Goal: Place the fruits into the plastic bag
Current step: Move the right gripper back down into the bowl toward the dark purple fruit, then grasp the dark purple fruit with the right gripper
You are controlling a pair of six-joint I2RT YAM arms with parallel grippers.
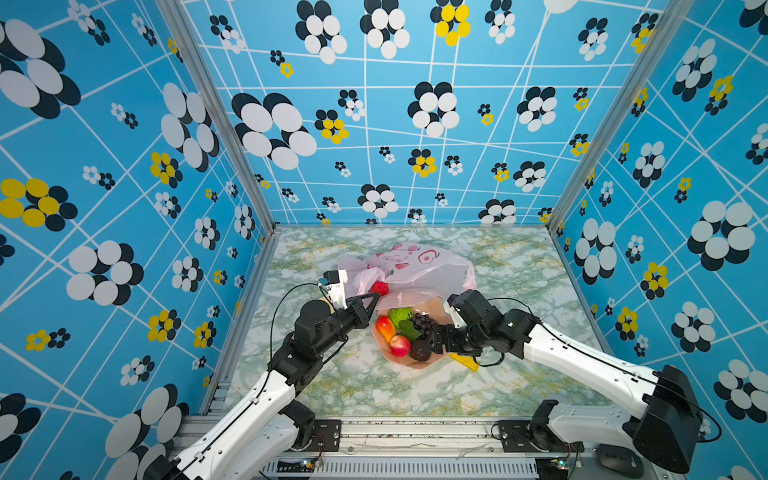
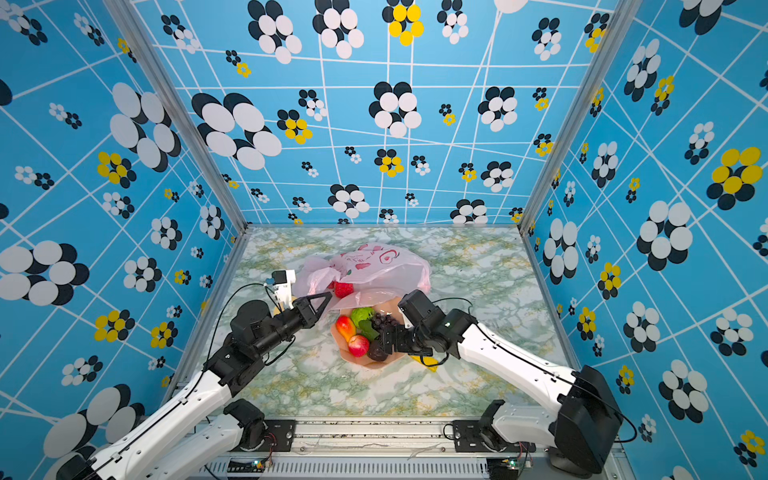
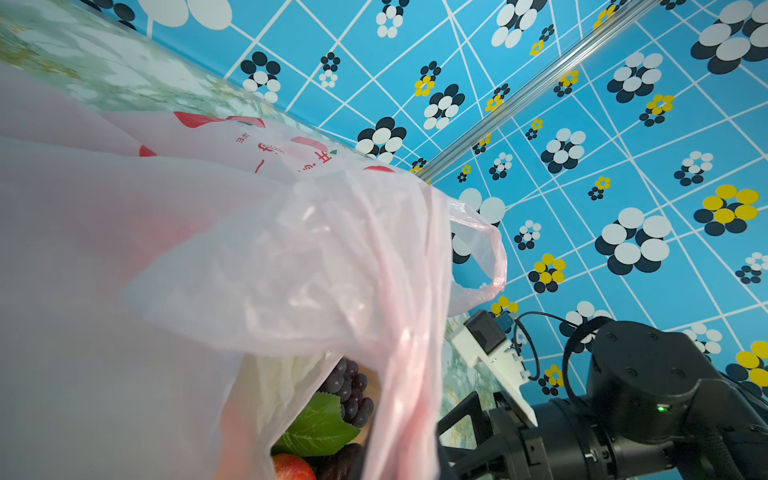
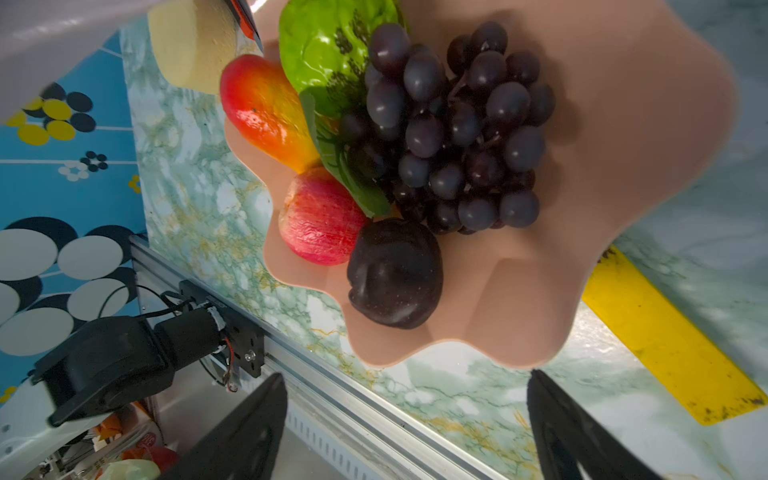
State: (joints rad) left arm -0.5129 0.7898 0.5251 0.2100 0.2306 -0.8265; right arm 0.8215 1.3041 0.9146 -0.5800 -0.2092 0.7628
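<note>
1. A pink plastic bag (image 1: 419, 266) lies crumpled mid-bench (image 1: 374, 386) on the marbled top, a strawberry (image 1: 379, 288) at its mouth.
2. The left jaws, closed, pinch the bag's near rim and hold its film up over a scalloped pink plate (image 1: 415, 365).
3. The plate carries the other fruits: grapes (image 1: 424, 322), a green fruit (image 1: 400, 316), a mango (image 1: 385, 328), an apple (image 1: 400, 345) and a dark plum (image 1: 420, 350).
4. The right jaws hang wide apart near the plum, gripping nothing.
</note>
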